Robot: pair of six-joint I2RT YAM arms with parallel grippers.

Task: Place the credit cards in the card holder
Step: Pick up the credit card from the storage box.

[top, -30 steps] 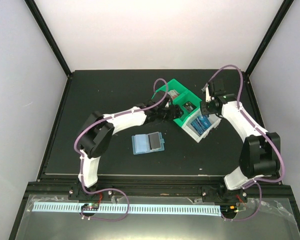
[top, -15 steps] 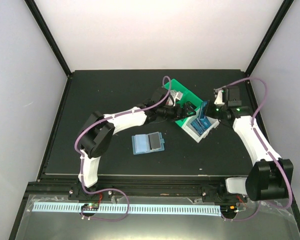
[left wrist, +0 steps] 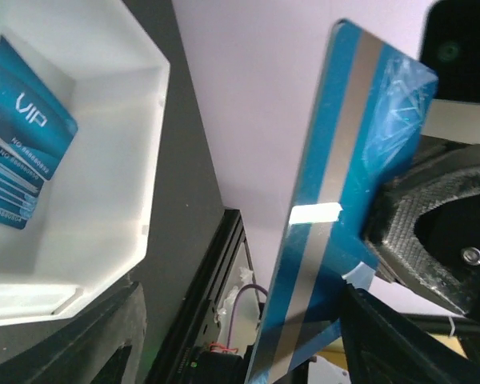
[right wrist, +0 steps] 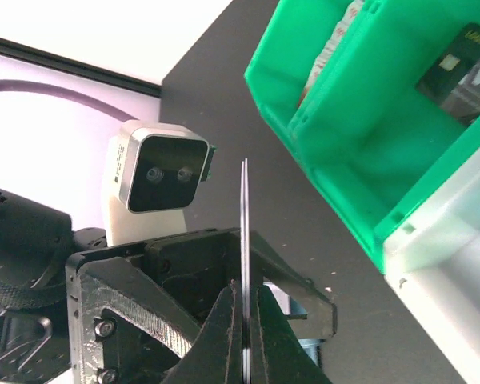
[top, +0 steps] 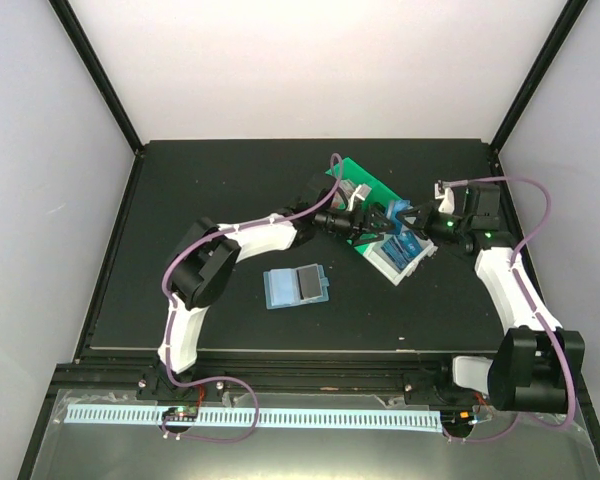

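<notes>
**Right gripper pinches a blue card over the bins; card holder lies open, apart**

Top view: the card holder (top: 297, 286) lies unfolded on the black table (top: 210, 190), near its middle and well apart from both grippers. It has a lighter blue panel on the left and a grey one on the right. The left gripper (top: 378, 220) reaches over the green bin (top: 372, 180). The right gripper (top: 410, 222) faces it from the other side and holds a blue card (top: 404, 214) upright between the two. The white bin (top: 385, 262) touches the green bin's near side, with stacked cards (top: 408, 247) inside it. No writing can be read at this size.

Left wrist view: the stacked cards (left wrist: 24, 144) lie fanned in the white bin's corner. The top one reads "VIP" in white, with a line of small print below that is too fine to read. The blue card (left wrist: 344, 184) fills the middle of the view, showing a silver stripe down its length and a glare patch. It has no readable text. A carbon-weave right finger (left wrist: 432, 240) presses on its right edge. The left fingers (left wrist: 96, 336) stand wide apart at the bottom corners, holding nothing.

Right wrist view: the blue card is seen edge-on as a thin line. The right fingertips (right wrist: 224, 320) are closed tight on its lower part. A dark card (right wrist: 460, 64) with a chip lies in a green bin compartment, its lettering "VI…" cut off by the frame edge. The left arm's wrist camera (right wrist: 160, 184) faces this view.
</notes>
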